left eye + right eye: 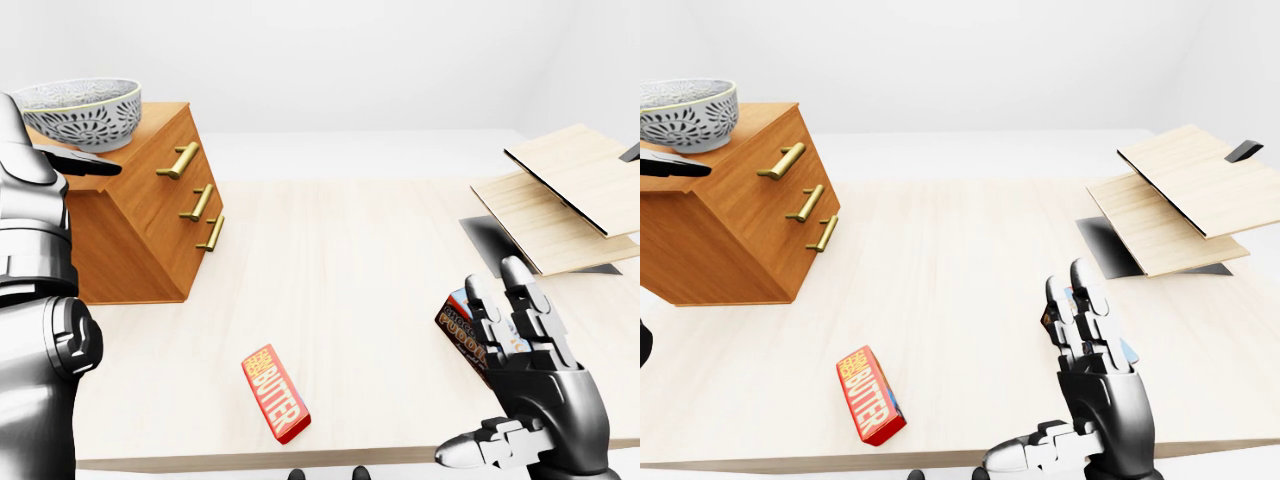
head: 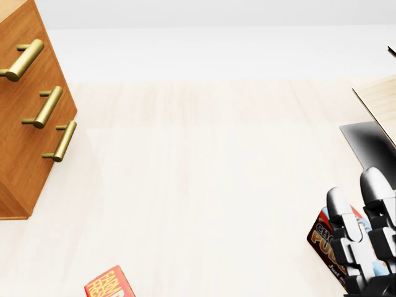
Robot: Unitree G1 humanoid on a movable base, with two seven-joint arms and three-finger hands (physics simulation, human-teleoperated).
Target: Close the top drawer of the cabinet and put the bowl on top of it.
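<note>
On the pale wooden table (image 1: 350, 260), at the left-eye view's left, stands the brown wooden cabinet (image 1: 140, 230), its three brass-handled drawers flush. The grey metal right hand (image 1: 530, 370) is open with its fingers upright. The grey patterned bowl (image 1: 80, 110) sits on the cabinet's top. Only one dark finger of the left hand (image 1: 75, 163) shows, by the bowl, so I cannot tell its grip. A red butter box (image 1: 275, 393) lies at bottom centre, and a chocolate pudding box (image 1: 462, 325) is partly hidden by the right hand.

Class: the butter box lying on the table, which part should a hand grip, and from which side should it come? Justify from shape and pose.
Probably the two long side faces of the butter box, taken across its narrow width from above. It lies flat on the table with its broad printed face up, so the sides stand free and nothing crowds it.
</note>
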